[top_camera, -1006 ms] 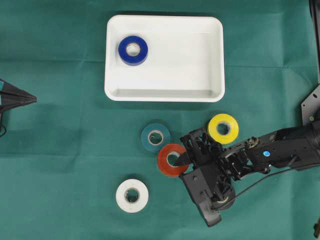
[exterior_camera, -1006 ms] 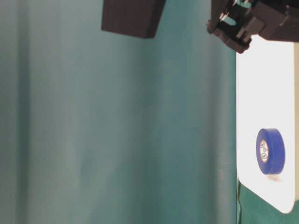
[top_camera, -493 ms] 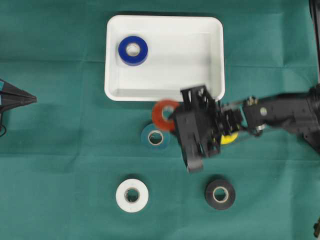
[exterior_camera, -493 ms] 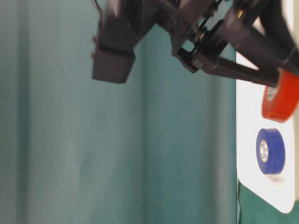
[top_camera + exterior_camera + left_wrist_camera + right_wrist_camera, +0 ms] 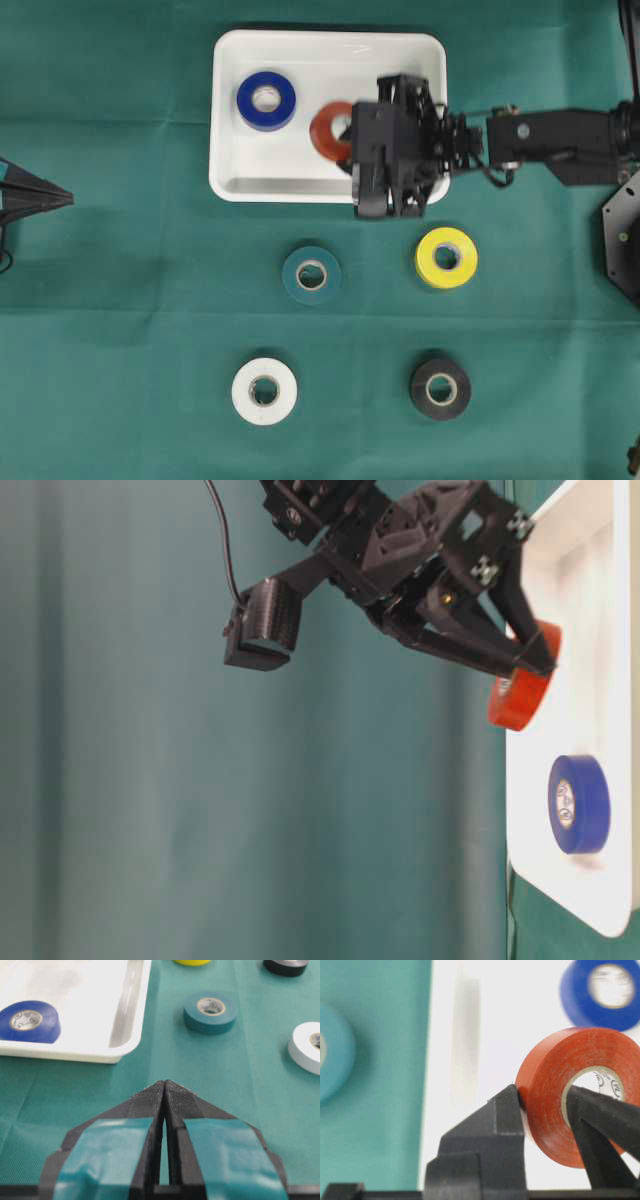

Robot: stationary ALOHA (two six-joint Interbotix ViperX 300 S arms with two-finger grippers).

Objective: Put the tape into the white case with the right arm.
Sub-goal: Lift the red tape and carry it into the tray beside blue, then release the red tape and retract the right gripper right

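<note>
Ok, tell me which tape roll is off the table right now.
The red roll. The right gripper pinches its wall, one finger through the core, over the white case. The blue roll lies in the case; the others lie on the cloth.

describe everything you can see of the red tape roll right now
The red tape roll is a glossy orange-red ring of wound tape on a pale core printed with small marks. The right end effector holds it, shut on its wall: one black finger passes through the hole, the other presses its outer face. In the overhead view it sits over the white case, right of the blue roll. The table-level view shows it tilted on edge, seemingly not yet resting on the case floor.
</note>
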